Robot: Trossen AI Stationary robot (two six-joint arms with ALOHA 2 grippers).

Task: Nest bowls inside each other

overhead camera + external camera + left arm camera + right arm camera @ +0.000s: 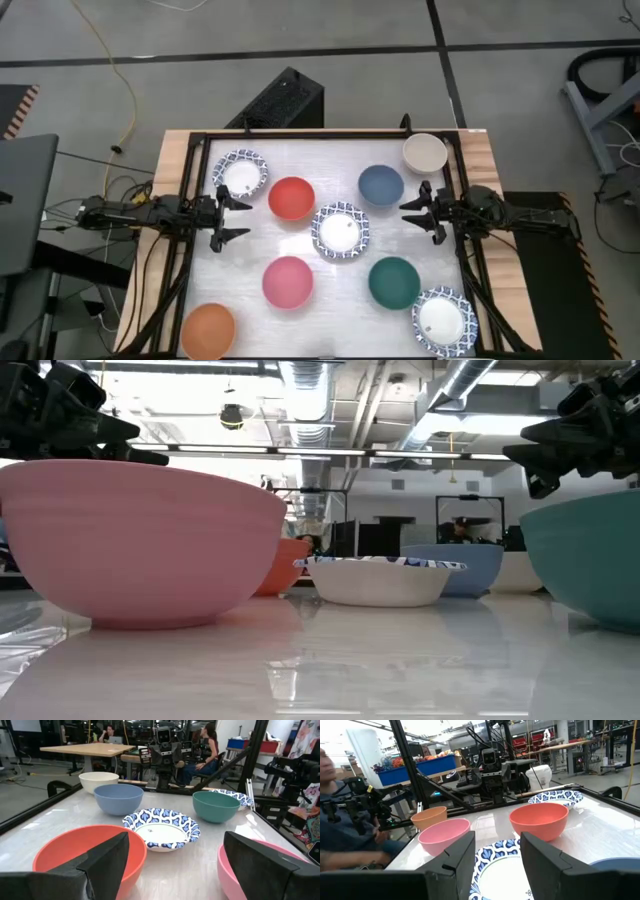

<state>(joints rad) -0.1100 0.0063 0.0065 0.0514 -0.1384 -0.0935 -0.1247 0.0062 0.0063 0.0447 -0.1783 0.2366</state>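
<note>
You are starting from nothing nested: the bowls [340, 231] are all sitting apart across the worktop [250, 248], with the left pincer [243, 220] and right pincer [407, 211] hovering apart, empty.

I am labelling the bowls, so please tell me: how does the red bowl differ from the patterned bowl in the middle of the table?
The red bowl is plain red; the middle bowl is white with a blue patterned rim. The red bowl looks deeper with steeper walls; the middle bowl is shallower and flared. Both stand upright, empty, not nested, side by side.
</note>
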